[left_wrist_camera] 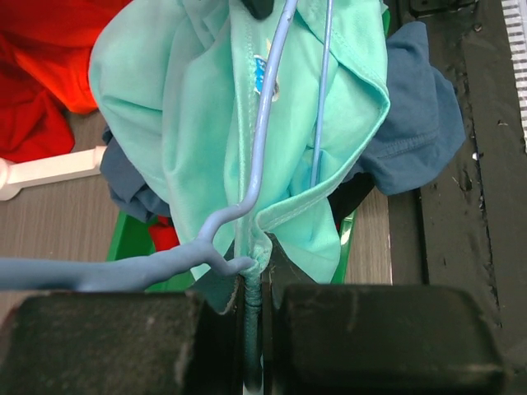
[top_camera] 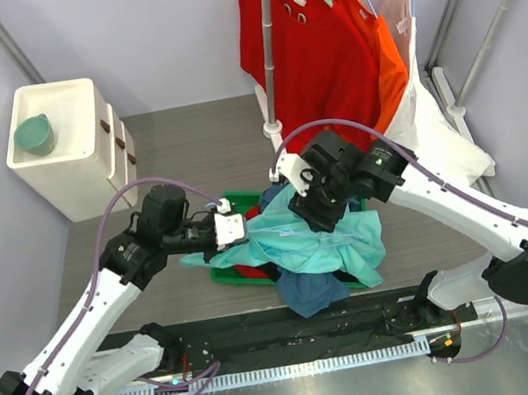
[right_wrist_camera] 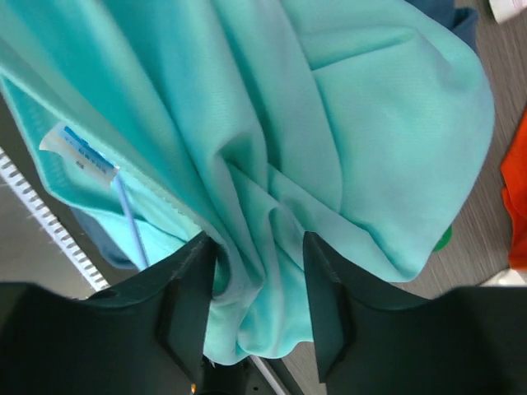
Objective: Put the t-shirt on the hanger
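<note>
Top external view: the t-shirt hangs bunched above the green tray, held by the left arm. Over the tray's left side, the left claw is clenched on the hanger, whose wire runs inside the fabric. The right claw is closing on a fold of t-shirt.

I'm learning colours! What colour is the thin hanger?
Pale blue. The hanger shows best in the left wrist view.
</note>
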Robot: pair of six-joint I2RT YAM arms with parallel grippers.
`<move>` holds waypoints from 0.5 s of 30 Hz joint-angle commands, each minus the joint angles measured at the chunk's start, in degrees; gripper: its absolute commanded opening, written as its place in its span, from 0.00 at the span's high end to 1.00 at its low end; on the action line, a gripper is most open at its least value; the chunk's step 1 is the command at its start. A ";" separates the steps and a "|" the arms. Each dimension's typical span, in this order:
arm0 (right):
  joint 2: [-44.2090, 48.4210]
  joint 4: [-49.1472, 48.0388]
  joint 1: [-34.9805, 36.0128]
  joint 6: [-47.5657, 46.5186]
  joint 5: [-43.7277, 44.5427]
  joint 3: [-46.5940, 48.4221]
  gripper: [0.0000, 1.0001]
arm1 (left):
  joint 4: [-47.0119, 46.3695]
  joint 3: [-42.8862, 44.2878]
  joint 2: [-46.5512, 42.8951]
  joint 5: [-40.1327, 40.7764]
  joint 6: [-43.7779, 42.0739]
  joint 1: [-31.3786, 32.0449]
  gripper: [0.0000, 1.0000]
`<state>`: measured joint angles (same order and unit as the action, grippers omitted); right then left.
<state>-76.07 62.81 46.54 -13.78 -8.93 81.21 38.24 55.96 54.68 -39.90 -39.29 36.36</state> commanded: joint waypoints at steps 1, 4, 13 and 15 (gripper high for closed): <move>0.92 1.35 0.21 -0.98 8.03 0.97 0.53 | -3.35 -0.77 -3.60 1.84 3.07 0.20 1.00; 2.15 3.72 0.21 -1.51 10.93 0.53 0.66 | -2.38 -0.94 -5.71 4.21 3.25 0.20 1.00; 7.95 10.14 -0.14 -2.48 12.71 0.00 0.99 | -2.12 -3.05 -12.13 7.81 6.68 -0.85 1.00; 9.09 10.84 -1.45 -3.61 13.67 0.09 0.99 | -2.38 -3.58 -12.75 10.09 7.47 -0.85 1.00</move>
<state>-69.80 68.34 46.74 -15.09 -0.43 81.21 37.08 53.19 43.83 -34.13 -34.35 36.25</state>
